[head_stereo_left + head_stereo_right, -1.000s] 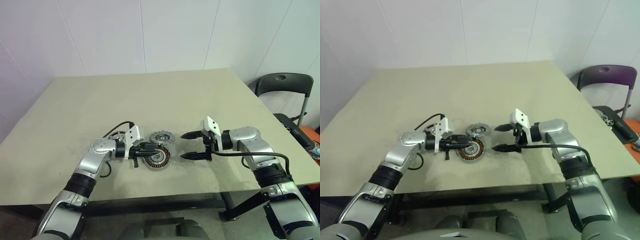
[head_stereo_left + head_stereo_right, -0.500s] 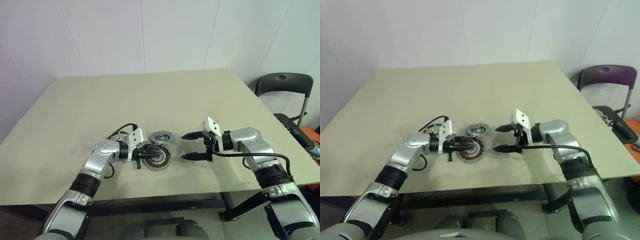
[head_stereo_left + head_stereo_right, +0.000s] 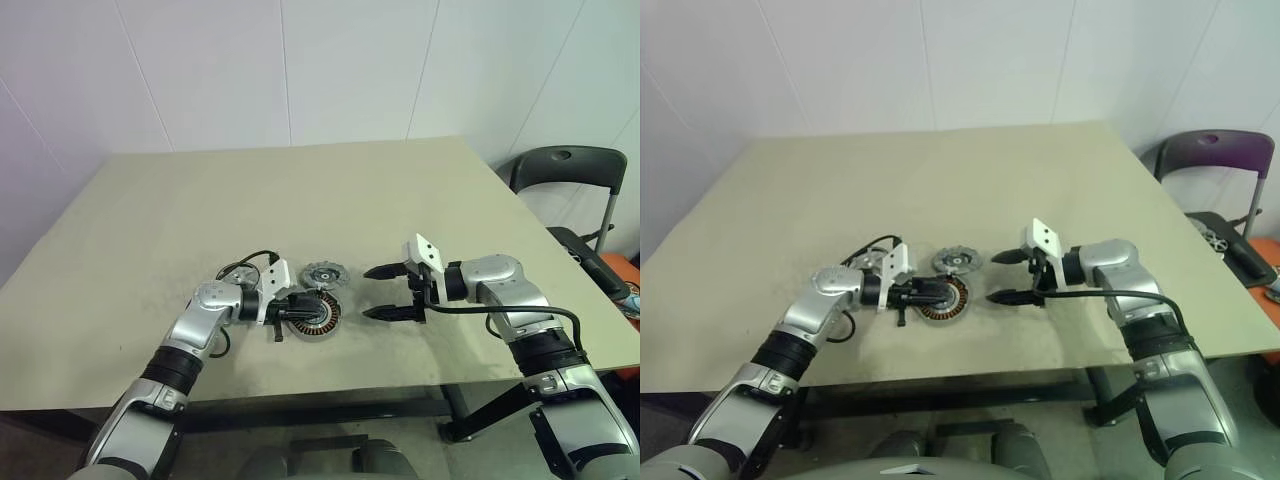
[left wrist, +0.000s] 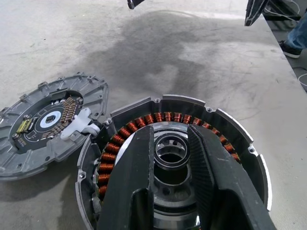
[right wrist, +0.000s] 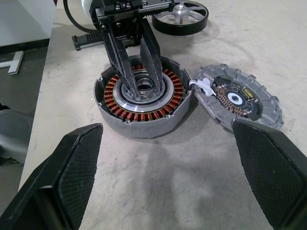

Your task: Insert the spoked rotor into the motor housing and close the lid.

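The motor housing (image 3: 318, 318), a grey cup ringed with copper windings, lies near the table's front. My left gripper (image 3: 308, 306) reaches into it from the left, with its fingers (image 4: 139, 163) shut on a small black ring (image 4: 170, 152) at the housing's silver centre. The lid (image 3: 325, 273), a notched grey disc, lies flat just behind the housing and touches its rim. The spoked rotor (image 5: 181, 17), dark-rimmed, rests on the table behind my left wrist. My right gripper (image 3: 366, 293) hovers open to the right of the housing, pointing at it, with nothing between its fingers.
The beige table (image 3: 300, 200) stretches far behind the parts. A black cable (image 3: 250, 258) loops over my left wrist near the rotor. A dark chair (image 3: 565, 165) stands off the table's right side.
My left forearm has swung in a little toward the housing, while its gripper stays at the housing's centre. The right arm has not moved.
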You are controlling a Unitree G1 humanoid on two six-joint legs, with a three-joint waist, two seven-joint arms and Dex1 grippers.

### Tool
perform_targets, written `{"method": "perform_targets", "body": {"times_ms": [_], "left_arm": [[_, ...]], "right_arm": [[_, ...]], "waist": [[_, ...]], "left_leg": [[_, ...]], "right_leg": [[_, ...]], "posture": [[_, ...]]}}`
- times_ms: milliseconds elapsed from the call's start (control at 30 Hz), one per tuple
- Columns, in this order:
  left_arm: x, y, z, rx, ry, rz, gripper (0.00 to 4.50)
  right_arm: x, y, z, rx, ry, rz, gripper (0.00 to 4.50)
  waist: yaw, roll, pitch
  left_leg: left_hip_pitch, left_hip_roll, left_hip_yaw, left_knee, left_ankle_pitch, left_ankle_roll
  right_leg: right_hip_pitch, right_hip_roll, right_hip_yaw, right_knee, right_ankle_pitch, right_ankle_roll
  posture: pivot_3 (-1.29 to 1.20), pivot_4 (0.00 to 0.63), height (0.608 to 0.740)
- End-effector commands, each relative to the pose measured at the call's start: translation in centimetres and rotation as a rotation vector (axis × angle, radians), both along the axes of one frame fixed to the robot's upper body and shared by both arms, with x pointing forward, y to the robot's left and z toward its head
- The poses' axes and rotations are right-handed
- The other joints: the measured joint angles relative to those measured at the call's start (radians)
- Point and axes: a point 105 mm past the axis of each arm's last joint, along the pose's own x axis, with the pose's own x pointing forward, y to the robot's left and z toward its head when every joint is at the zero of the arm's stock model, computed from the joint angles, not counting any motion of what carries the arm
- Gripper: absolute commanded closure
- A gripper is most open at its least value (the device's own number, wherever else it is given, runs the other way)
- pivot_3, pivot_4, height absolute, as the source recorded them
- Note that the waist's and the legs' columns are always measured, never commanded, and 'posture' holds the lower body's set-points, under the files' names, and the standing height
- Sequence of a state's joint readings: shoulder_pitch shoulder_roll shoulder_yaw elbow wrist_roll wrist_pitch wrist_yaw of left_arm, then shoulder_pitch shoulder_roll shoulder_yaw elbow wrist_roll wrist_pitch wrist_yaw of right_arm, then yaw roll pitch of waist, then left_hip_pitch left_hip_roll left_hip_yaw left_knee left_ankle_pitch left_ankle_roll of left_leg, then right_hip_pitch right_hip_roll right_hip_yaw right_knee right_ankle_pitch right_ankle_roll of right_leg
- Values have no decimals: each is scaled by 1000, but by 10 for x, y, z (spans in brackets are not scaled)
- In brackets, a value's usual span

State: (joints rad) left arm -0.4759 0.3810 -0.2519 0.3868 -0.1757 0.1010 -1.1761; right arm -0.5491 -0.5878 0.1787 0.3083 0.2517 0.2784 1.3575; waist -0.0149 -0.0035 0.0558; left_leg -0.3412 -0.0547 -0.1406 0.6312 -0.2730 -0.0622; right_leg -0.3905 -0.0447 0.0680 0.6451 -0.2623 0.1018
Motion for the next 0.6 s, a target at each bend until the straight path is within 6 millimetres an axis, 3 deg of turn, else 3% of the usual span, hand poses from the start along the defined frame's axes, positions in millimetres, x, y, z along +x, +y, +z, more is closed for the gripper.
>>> {"method": "perform_targets", "body": {"times_ms": [33, 400, 600], "left_arm": [[1, 0, 11, -5, -44, -9, 3815], [3, -1, 28, -82, -46, 20, 102], [5, 14, 63, -149, -129, 86, 42]], "right_arm": [[1, 2, 15, 18, -56, 19, 0], [1, 6, 15, 21, -60, 26, 0], [0, 15, 16, 19, -68, 49, 0]], "waist": [[0, 0, 0], [0, 0, 0], [-3, 0, 0]], "left_leg": [[0, 0, 0, 0, 0, 0], [0, 0, 0, 0, 0, 0], [0, 0, 0, 0, 0, 0]], "right_leg": [[0, 0, 0, 0, 0, 0], [0, 0, 0, 0, 0, 0], [0, 0, 0, 0, 0, 0]], "posture": [[0, 0, 740], [0, 0, 740], [0, 0, 740]]}}
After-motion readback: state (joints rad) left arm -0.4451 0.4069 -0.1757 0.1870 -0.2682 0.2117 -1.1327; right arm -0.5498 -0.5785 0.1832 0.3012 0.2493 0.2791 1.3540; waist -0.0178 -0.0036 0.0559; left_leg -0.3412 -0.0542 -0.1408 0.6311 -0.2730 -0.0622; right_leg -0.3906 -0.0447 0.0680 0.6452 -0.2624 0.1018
